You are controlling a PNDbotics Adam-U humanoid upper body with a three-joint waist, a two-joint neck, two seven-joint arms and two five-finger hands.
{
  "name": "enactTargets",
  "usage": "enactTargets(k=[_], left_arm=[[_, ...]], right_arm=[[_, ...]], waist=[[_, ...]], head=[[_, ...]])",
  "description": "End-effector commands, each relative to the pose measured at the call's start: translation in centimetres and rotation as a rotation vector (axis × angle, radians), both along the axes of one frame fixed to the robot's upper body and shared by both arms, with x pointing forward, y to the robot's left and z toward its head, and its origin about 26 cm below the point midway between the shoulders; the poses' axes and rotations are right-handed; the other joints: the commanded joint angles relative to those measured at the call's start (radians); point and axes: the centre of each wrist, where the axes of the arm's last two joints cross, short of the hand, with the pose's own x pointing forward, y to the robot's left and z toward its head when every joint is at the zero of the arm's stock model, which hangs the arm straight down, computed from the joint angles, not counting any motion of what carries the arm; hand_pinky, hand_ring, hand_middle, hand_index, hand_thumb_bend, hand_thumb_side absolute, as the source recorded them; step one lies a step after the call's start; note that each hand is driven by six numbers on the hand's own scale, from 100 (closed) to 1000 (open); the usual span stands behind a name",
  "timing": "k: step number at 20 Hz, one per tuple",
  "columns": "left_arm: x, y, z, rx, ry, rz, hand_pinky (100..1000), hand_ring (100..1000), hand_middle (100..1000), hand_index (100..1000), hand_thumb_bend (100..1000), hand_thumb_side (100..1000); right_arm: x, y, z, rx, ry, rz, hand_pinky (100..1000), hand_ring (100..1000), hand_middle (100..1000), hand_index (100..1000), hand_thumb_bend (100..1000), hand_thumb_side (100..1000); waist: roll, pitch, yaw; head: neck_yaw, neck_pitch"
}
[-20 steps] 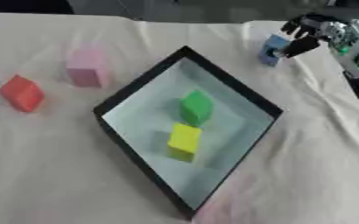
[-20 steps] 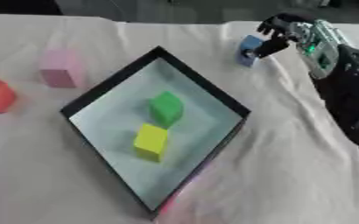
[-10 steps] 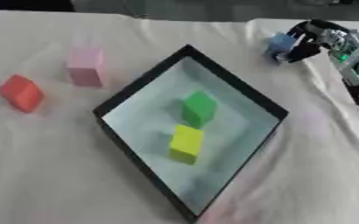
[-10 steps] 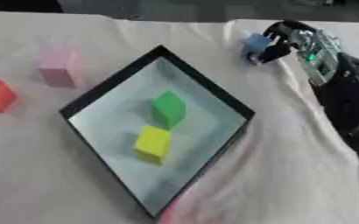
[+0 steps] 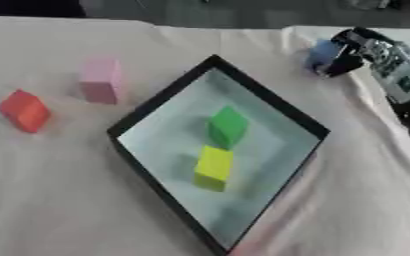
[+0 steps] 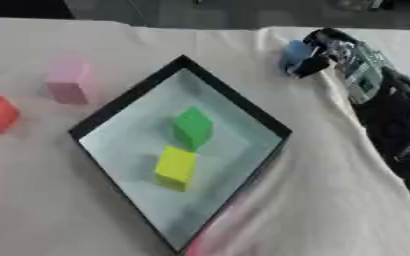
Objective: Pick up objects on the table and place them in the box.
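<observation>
A black-rimmed box [image 5: 138,117] lies as a diamond in the middle of the cloth-covered table. Inside it are a green block [image 5: 228,126] and a yellow block [image 5: 214,166]. At the far right a blue block [image 5: 321,54] is held by my right hand [image 5: 351,51], whose fingers are curled round it beside the box's right corner. A pink block [image 5: 100,80] and a red block [image 5: 24,110] sit on the cloth left of the box. My left hand shows in neither view.
My right forearm [image 6: 392,115] runs down the right edge of the table. The cream cloth [image 5: 60,200] is wrinkled around the box. A dark background lies beyond the table's far edge.
The whole picture has shifted a little, so the camera has moved. My right hand has closed on the blue block at the far right; the other blocks lie as before.
</observation>
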Motion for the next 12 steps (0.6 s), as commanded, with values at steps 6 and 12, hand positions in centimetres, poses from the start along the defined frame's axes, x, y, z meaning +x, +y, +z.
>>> enactTargets(k=[6,12], left_arm=[[-0.4,0.9,0.1,0.028,-0.001,0.024,806,799,787,814,259,699],[-0.7,1.8,-0.6,0.036,0.018,0.056,806,800,788,814,258,696]], right_arm=[[-3.5,2.3,7.8,0.025,-0.257,0.143,784,666,572,670,112,100],[-9.4,7.7,11.5,-0.054,-0.265,0.448,777,671,588,689,208,100]], waist=[[-0.011,-0.030,-0.037],[-0.017,-0.060,-0.064]], head=[[0.017,0.037],[0.038,0.065]])
